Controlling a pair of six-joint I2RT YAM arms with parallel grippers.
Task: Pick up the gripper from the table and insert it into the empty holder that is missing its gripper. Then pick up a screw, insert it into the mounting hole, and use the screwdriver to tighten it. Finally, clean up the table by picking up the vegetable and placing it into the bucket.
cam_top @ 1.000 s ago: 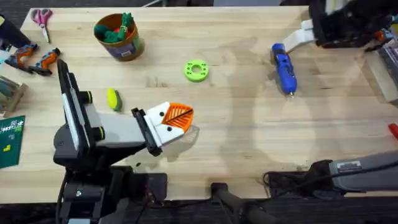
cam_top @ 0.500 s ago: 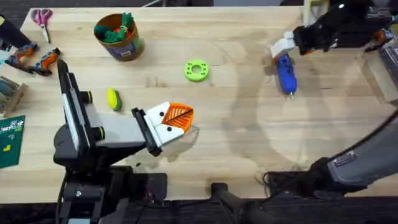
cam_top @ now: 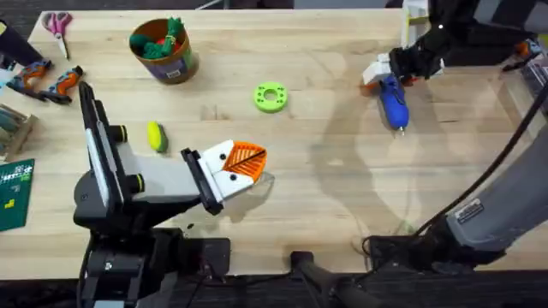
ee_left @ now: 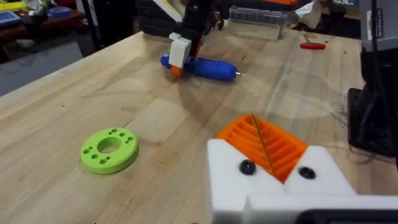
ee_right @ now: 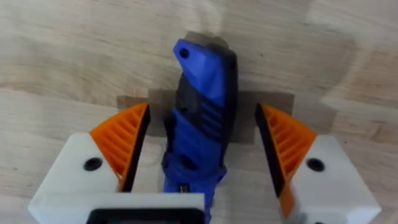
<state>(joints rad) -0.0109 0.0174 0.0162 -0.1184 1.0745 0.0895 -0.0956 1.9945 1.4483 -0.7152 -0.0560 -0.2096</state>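
The blue screwdriver [cam_top: 394, 98] lies on the table at the far right. My right gripper [cam_top: 383, 74] is down over its rear end. In the right wrist view the screwdriver [ee_right: 205, 68] lies between the two orange pads [ee_right: 124, 140] with a gap on each side, so the right gripper [ee_right: 204, 118] is open. My left gripper [cam_top: 244, 164] rests near the table's front centre, its white blocks and orange pads [ee_left: 261, 146] pressed together, shut. The yellow-green vegetable [cam_top: 156, 135] lies left of it. The orange-brown bucket [cam_top: 163, 50] stands at the back left. The loose gripper, empty holder and screw are out of view.
A lime-green ring disc [cam_top: 271, 97] lies mid-table, also seen as the disc [ee_left: 110, 149] in the left wrist view. Scissors [cam_top: 57, 23], orange-handled pliers [cam_top: 47, 81] and a green board [cam_top: 13, 192] crowd the left edge. A small red item [cam_top: 541, 178] sits at the right edge.
My right gripper has swung left from the back right corner and come down over the screwdriver's rear end. The left arm and the other objects have not moved.
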